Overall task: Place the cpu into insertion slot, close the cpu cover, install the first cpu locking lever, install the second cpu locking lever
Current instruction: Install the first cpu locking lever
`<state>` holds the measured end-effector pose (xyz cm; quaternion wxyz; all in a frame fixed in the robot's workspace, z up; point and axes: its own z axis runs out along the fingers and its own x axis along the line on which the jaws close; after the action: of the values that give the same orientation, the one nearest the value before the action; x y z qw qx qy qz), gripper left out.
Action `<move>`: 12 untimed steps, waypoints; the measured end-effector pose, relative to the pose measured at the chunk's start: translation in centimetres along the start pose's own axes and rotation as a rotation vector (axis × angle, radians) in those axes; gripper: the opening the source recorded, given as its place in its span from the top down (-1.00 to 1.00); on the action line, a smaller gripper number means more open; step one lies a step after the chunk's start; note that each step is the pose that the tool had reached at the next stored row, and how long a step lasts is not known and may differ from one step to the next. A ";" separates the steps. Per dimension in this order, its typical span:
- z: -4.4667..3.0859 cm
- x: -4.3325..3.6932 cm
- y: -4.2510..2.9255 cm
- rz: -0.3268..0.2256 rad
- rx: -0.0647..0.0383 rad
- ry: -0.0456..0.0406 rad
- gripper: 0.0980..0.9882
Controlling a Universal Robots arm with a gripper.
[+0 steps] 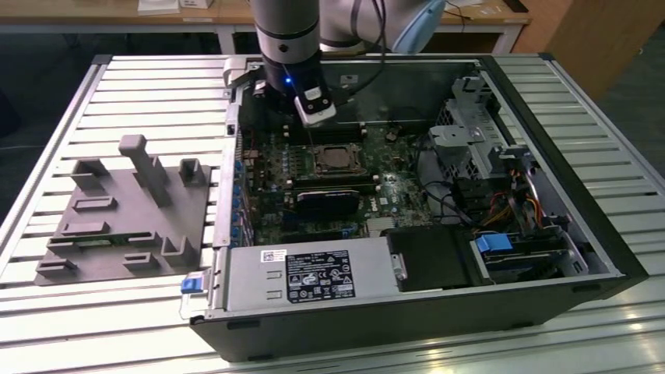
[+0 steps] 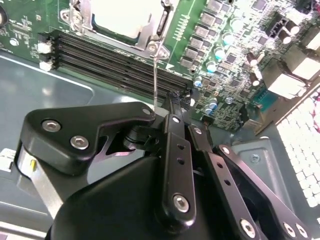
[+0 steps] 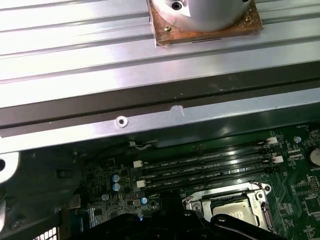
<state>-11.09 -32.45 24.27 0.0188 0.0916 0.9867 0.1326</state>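
1. The tool [image 2: 171, 102] hung inside the open computer case [image 1: 613, 257], fingers pressed together near the memory slots [image 2: 100, 55].
2. A thin locking lever [image 2: 156, 75] ran from the socket to the tool's tip; whether it was pinched could not be told.
3. The cpu [image 2: 120, 17] sat in the insertion slot [image 1: 319, 160], with the cpu cover [image 2: 162, 25] flat around it.

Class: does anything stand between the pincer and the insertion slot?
Nothing visible blocks it. In the second wrist view the pincer hangs near the black memory slots, which lie flat beside the insertion slot. A thin metal lever runs from the slot toward the pincer.
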 end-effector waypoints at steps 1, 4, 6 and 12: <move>0.01 -0.16 0.03 0.000 0.000 0.0000 0.98; 0.04 -0.73 0.13 0.000 0.000 0.0001 0.98; 0.07 -1.17 0.21 0.000 0.000 0.0000 0.98; 0.16 -2.62 0.47 0.000 0.000 0.0000 0.98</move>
<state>-8.42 -32.45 24.27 0.0188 0.0917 0.9867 0.1326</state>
